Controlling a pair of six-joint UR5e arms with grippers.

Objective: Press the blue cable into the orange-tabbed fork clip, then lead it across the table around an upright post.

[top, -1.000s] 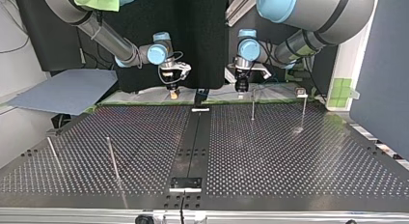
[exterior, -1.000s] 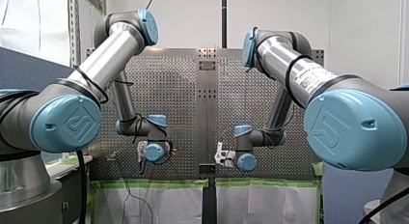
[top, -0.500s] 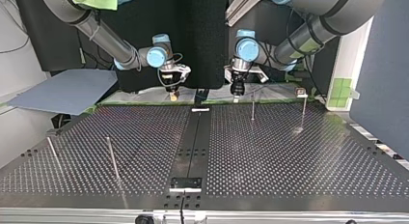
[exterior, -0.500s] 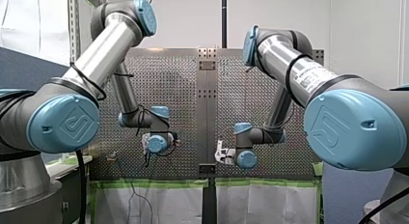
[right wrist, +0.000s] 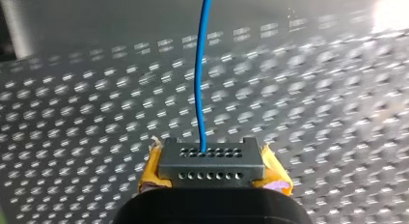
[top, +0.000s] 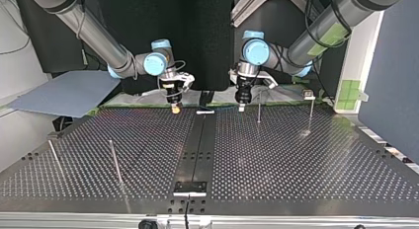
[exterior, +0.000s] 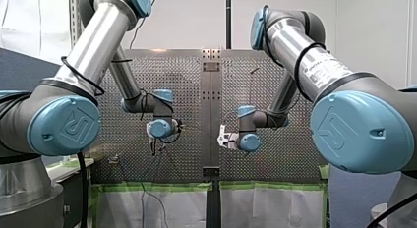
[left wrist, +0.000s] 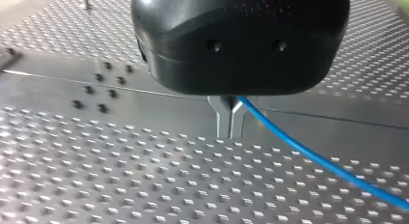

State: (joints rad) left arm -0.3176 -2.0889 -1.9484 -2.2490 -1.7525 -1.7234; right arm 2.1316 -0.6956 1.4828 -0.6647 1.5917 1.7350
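Both arms have moved a little way in from the table's [top: 296,160] edge by their bases. Their tips now hang just inside that edge, near its middle. My left gripper [left wrist: 230,132] has its metal fingers [left wrist: 223,119] pinched tight on the blue cable [left wrist: 308,154], which runs away low over the holes. My right gripper [right wrist: 212,154] has its yellow-padded fingers [right wrist: 273,172] squeezed on the same cable, which comes out of them and goes straight ahead. I think the cable is thin, light and bendy, so it will droop and may slip. It is best to hold it close to the bit that goes into the clip and keep it a little tight. I cannot pick out the orange-tabbed clip. One upright post [top: 259,109] stands near my left gripper.
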